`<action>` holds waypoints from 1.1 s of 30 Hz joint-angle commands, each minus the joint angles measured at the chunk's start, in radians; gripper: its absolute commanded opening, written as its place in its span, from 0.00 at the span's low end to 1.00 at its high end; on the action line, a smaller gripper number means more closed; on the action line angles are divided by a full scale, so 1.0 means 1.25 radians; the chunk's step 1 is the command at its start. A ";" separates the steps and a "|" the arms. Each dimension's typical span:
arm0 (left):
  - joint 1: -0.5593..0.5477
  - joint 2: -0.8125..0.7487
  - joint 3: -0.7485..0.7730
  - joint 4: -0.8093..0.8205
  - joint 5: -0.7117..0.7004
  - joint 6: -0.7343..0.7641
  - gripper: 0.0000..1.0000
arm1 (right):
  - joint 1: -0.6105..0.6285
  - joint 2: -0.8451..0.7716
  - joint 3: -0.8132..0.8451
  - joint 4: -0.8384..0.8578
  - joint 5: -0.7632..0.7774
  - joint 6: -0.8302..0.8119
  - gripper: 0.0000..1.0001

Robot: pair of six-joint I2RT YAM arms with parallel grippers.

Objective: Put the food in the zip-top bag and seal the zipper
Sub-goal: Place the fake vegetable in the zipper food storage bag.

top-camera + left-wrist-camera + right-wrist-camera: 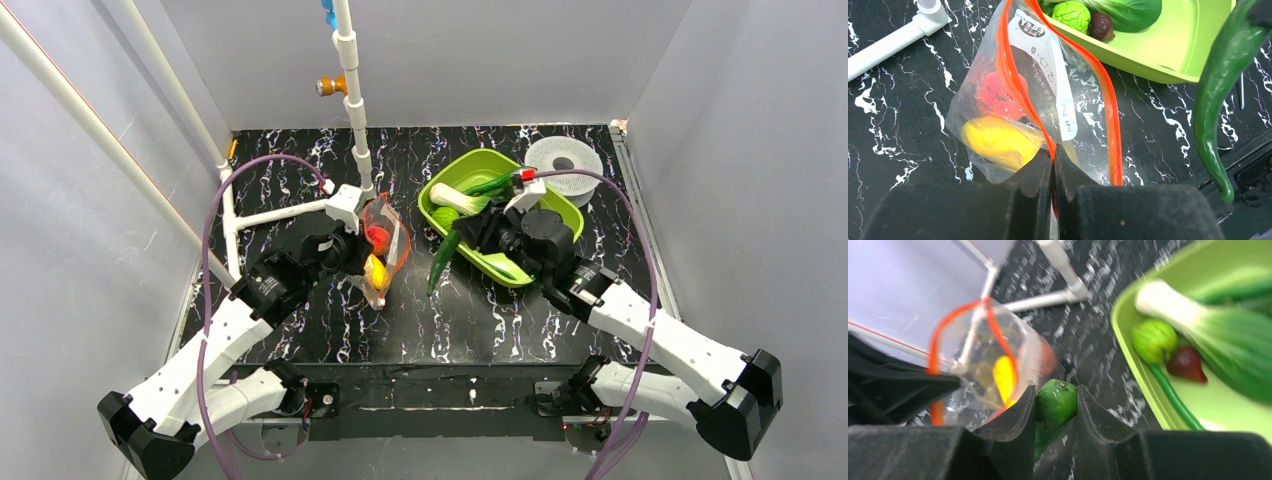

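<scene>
The clear zip-top bag [382, 247] hangs open at the centre left, with a red fruit [996, 95] and a yellow fruit [996, 141] inside. My left gripper [1053, 159] is shut on one side of its red-orange zipper strip [1020, 90]; the other side of the strip [1112, 125] hangs free. My right gripper [1055, 401] is shut on the stem end of the long green pepper [443, 262], which hangs just right of the bag; the pepper also shows in the left wrist view [1220, 85]. The bag's mouth shows in the right wrist view [970, 345].
The lime-green tray [560, 205] at the back right holds bok choy [1218, 325], a round green one [1154, 339], a small dark eggplant [1187, 364] and a cucumber [492, 184]. A white perforated disc [564, 157] lies behind it. A white pipe frame [352, 90] stands at the back left.
</scene>
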 commanded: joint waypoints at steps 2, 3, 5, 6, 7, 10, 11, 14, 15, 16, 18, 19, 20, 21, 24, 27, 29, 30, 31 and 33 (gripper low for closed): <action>-0.002 -0.035 -0.008 0.023 -0.013 -0.004 0.00 | 0.201 0.081 0.114 0.306 0.307 -0.288 0.01; -0.002 -0.037 -0.008 0.024 -0.012 -0.004 0.00 | 0.225 0.113 0.140 0.331 0.336 -0.336 0.01; -0.002 -0.040 -0.007 0.023 -0.010 -0.005 0.00 | 0.273 0.165 0.168 0.427 0.376 -0.457 0.01; -0.002 -0.041 -0.007 0.023 -0.010 -0.005 0.00 | 0.296 0.187 0.176 0.487 0.391 -0.523 0.01; -0.002 -0.044 -0.007 0.023 -0.011 -0.005 0.00 | 0.317 0.215 0.180 0.556 0.407 -0.588 0.01; -0.002 -0.055 -0.009 0.024 -0.017 -0.006 0.00 | 0.365 0.298 0.207 0.727 0.423 -0.748 0.01; -0.002 -0.059 -0.010 0.025 -0.018 -0.006 0.00 | 0.376 0.326 0.225 0.753 0.431 -0.785 0.01; -0.002 -0.062 -0.009 0.025 -0.016 -0.008 0.00 | 0.389 0.415 0.270 0.891 0.484 -0.881 0.01; -0.002 -0.061 -0.009 0.025 -0.015 -0.008 0.00 | 0.390 0.444 0.285 0.929 0.495 -0.911 0.01; -0.002 -0.061 -0.008 0.024 -0.014 -0.008 0.00 | 0.392 0.475 0.297 0.952 0.501 -0.941 0.01; -0.002 -0.061 -0.009 0.024 -0.014 -0.009 0.00 | 0.402 0.513 0.304 0.989 0.509 -0.997 0.01; -0.002 -0.061 -0.009 0.024 -0.014 -0.009 0.00 | 0.409 0.522 0.300 1.003 0.515 -1.014 0.01; -0.001 -0.060 -0.008 0.024 -0.014 -0.009 0.00 | 0.415 0.524 0.289 1.007 0.521 -1.019 0.01; -0.001 -0.060 -0.007 0.022 -0.015 -0.009 0.00 | 0.419 0.519 0.275 0.992 0.525 -1.009 0.01; -0.002 -0.063 -0.007 0.022 -0.013 -0.010 0.00 | 0.424 0.469 0.231 0.827 0.515 -0.850 0.01; -0.001 -0.063 -0.007 0.024 -0.010 -0.011 0.00 | 0.423 0.403 0.202 0.606 0.450 -0.683 0.01; -0.002 -0.060 -0.007 0.023 -0.007 -0.011 0.00 | 0.421 0.370 0.214 0.434 0.377 -0.575 0.05; -0.002 -0.059 -0.006 0.023 -0.007 -0.011 0.00 | 0.421 0.360 0.222 0.352 0.342 -0.539 0.10; -0.002 -0.057 -0.006 0.022 -0.007 -0.011 0.00 | 0.419 0.353 0.231 0.278 0.294 -0.515 0.16; -0.002 -0.056 -0.007 0.023 -0.007 -0.012 0.00 | 0.412 0.348 0.251 0.186 0.199 -0.482 0.45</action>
